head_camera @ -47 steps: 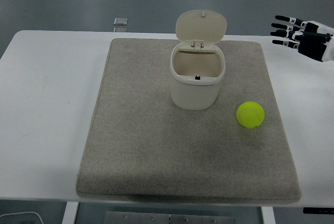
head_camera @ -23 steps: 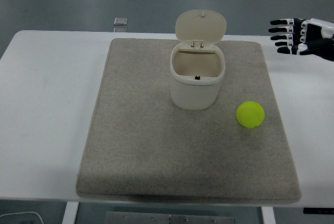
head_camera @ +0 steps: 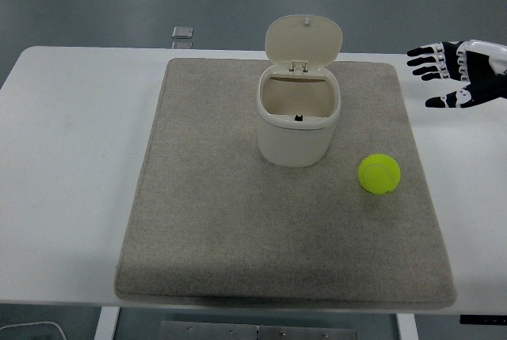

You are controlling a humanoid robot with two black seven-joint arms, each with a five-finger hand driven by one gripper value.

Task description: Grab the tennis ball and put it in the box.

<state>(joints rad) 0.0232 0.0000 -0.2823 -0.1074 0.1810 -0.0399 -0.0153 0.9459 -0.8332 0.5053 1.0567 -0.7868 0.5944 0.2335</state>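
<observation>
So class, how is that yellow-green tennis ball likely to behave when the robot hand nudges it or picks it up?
The tennis ball is round and lies free on the flat grey mat, so a nudge would probably roll it. Its fuzzy surface should give the fingers decent grip. The right robot hand, open and apart from it, looks big enough to wrap around it.

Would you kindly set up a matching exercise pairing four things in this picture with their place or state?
Things:
1. tennis ball
2. box
3. right robot hand
4. small square object

Places or states:
A. lid flipped up, standing on the mat
B. off the white table, just beyond its far edge
C. fingers spread, holding nothing, at the picture's right edge
D. lying on the mat, right of the box

Pairs: 1-D, 2-A, 3-C, 4-B
</observation>
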